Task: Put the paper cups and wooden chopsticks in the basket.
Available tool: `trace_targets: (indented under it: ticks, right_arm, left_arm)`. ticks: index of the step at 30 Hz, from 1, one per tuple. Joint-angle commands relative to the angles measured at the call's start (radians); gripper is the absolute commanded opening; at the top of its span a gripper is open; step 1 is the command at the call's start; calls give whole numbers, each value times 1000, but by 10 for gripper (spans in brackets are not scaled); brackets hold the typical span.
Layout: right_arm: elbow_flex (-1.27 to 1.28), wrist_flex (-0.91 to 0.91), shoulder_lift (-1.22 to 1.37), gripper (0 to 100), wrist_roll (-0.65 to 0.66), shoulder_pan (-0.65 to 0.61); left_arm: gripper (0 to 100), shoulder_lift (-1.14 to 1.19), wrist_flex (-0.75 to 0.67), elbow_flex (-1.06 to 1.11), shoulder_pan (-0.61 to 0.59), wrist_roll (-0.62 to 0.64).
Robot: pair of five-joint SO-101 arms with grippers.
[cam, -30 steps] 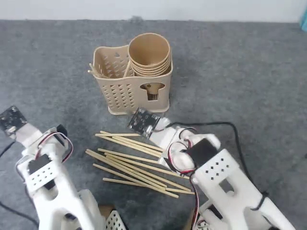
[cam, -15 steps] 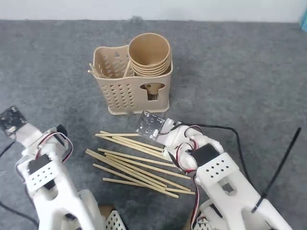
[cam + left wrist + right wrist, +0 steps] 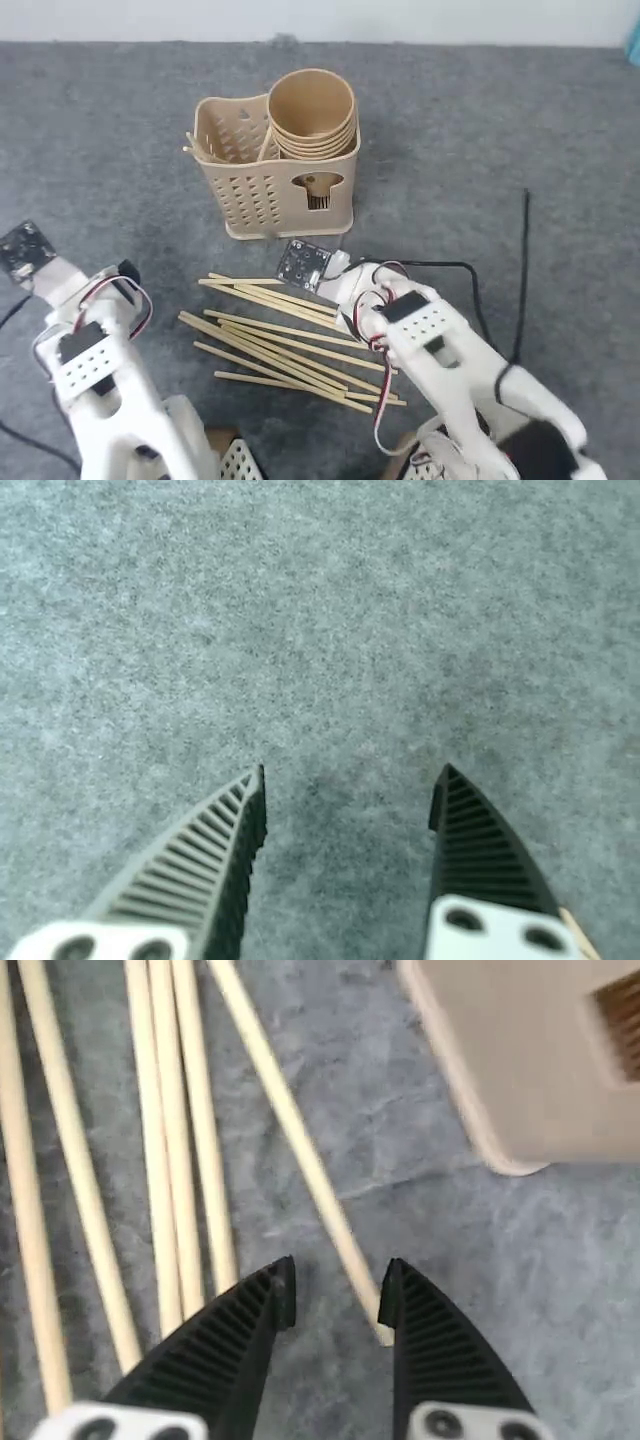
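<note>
A beige perforated basket (image 3: 262,190) stands at the far middle of the grey carpet. A stack of paper cups (image 3: 312,108) fills its right compartment, and a few chopstick ends (image 3: 198,150) poke from its left one. Several wooden chopsticks (image 3: 285,340) lie spread on the carpet in front of it. In the right wrist view my right gripper (image 3: 338,1290) is open low over the carpet. One chopstick (image 3: 290,1130) ends between its fingers, close to one fingertip (image 3: 392,1285), with the basket's corner (image 3: 530,1060) just beyond. My left gripper (image 3: 350,790) is open above bare carpet.
The right arm (image 3: 440,350) leans over the near right ends of the chopsticks, its camera board (image 3: 303,265) just before the basket. The left arm (image 3: 90,360) stands at the near left. A black cable (image 3: 520,280) trails on the right.
The right arm has swung a little leftward over the chopsticks, and its black cable has shifted on the right. The left arm, basket and chopsticks have not moved.
</note>
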Motion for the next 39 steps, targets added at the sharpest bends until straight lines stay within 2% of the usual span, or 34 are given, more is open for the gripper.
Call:
trace_targets:
  ticks: [1, 9, 12, 13, 18, 29, 35, 39]
  right_arm:
    - [-100, -28, 76, 145, 11, 48]
    - [-164, -19, 229, 137, 12, 93]
    - [-183, 65, 200, 38, 8, 93]
    - [-192, 99, 179, 4, 5, 93]
    - [-209, 268, 13, 8, -38, 93]
    - [-207, 648, -443, 8, -32, 65]
    - [-199, 911, -570, 8, 106, 33]
    - [-147, 1041, -579, 8, 203, 150]
  left_arm:
    - [258, -5, -26, -2, 5, 6]
    - [258, -5, -26, -2, 8, 6]
    - [258, -5, -26, -2, 8, 6]
    - [258, -5, -26, -2, 8, 6]
    - [258, -5, -26, -2, 8, 6]
    - [258, -5, -26, -2, 8, 6]
    - [258, -5, -26, -2, 3, 6]
    - [258, -5, -23, -2, 2, 6]
